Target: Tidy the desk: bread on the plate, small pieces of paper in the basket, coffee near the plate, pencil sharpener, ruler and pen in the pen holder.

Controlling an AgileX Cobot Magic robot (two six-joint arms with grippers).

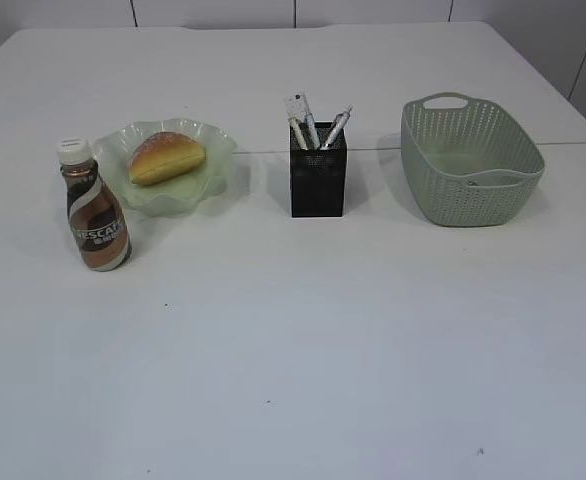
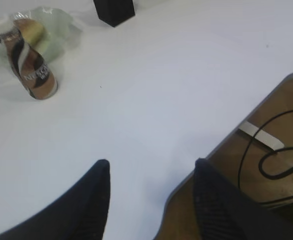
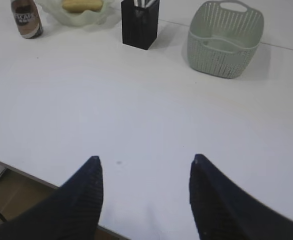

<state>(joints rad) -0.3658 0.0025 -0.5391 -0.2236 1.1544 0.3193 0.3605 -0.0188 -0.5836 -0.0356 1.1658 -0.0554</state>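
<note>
The bread (image 1: 166,157) lies on the pale green plate (image 1: 213,180) at the left; both show in the right wrist view, the bread (image 3: 81,5) on the plate (image 3: 66,17). The brown coffee bottle (image 1: 95,207) stands upright just left of the plate; it also shows in the left wrist view (image 2: 30,65) and right wrist view (image 3: 26,19). The black pen holder (image 1: 318,180) holds pens and sticks; it shows in the right wrist view (image 3: 139,27). The green basket (image 1: 470,160) stands at the right. My left gripper (image 2: 151,167) and right gripper (image 3: 144,162) are open, empty, over the table's front edge. Neither arm shows in the exterior view.
A seam between two white tabletops (image 1: 373,148) runs behind the pen holder. In the left wrist view a brown floor with a black cable (image 2: 266,160) lies beyond the table's edge. The basket (image 3: 225,42) is empty.
</note>
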